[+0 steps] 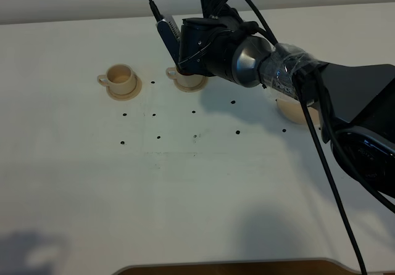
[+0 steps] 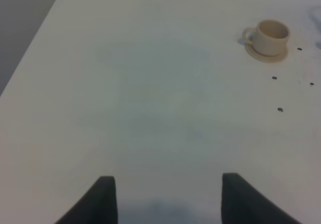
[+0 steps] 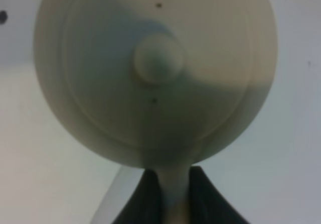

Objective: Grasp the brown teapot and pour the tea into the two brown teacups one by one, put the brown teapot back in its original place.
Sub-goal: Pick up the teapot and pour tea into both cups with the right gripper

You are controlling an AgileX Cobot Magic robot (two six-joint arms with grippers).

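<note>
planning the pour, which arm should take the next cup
Right. The right gripper is shut on the brown teapot by its handle, over a teacup; the left gripper is open and empty.

A white table [image 1: 74,182] carries small dark dots [image 1: 158,137] near its middle.

Exterior high: white surface [image 1: 185,188] bright, evenly lit from overhead. Soft grey shadows at the near left corner and near centre; diffuse shadow beneath the black robot arm [image 1: 358,96]. Specular glint on its silver metal wrist collar [image 1: 250,59] and clear tape wrap [image 1: 290,68].

Left wrist: dimmer, grey-green cast, low contrast. Dark fingers [image 2: 105,201] of left tool [image 2: 168,204] blurred; small tan ceramic teacup [image 2: 271,35] slightly soft.

Right wrist: squat tan ceramic teapot [image 3: 155,73] fills frame, out of focus; broad shadow across lid, one flank lit warmer.
</note>
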